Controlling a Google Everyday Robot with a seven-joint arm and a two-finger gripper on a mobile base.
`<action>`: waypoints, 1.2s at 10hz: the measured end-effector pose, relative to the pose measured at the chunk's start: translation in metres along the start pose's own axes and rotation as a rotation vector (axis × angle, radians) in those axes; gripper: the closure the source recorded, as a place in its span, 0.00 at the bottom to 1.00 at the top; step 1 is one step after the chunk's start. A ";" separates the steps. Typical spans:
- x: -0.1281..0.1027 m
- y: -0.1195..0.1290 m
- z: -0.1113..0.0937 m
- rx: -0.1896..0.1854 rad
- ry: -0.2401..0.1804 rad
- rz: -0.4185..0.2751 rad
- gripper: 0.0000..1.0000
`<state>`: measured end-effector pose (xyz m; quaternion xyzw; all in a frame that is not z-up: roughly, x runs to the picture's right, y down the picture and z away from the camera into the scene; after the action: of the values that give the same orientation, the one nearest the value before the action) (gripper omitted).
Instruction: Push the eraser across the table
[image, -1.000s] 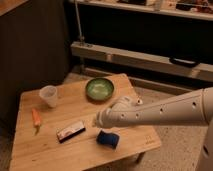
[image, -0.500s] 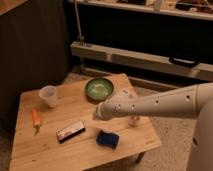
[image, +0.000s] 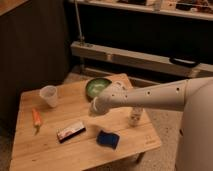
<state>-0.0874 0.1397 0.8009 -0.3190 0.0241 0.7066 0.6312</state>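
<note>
1. Tool (image: 94, 107) first: pinched shut, nothing in it that I can see, hanging over the middle of the worktop (image: 35, 148), clear of the eraser (image: 71, 131), which lies at its 7 o'clock well back from the front edge.
2. Nearest hazard: the blue block (image: 107, 139) sits just beside the eraser, at its 3 o'clock. Sweeping right, I judge the eraser would shove it along or jam against it.
3. The eraser lies slantwise. A push off its middle would likely spin it rather than slide it; too steep a descent and the shut tip could ride over its flat top.
4. The carrot (image: 36, 118) lies at the eraser's 10 o'clock; a leftward push may catch it or run off the edge.
5. Farther back, my arm (image: 150, 97) could clip the cup (image: 48, 95) at the tool's 10 o'clock, the green bowl (image: 97, 87) at 12, or the small white container (image: 135, 116) at 3, close by it.
6. Writing: I cannot read the reddish mark on the eraser's white top; nothing else legible.
</note>
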 end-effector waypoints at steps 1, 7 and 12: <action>0.001 0.001 0.014 -0.003 0.014 -0.004 1.00; 0.007 0.019 0.056 0.008 0.079 -0.042 1.00; 0.013 0.007 0.055 0.066 0.100 -0.039 1.00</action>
<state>-0.1171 0.1738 0.8357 -0.3332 0.0728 0.6763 0.6529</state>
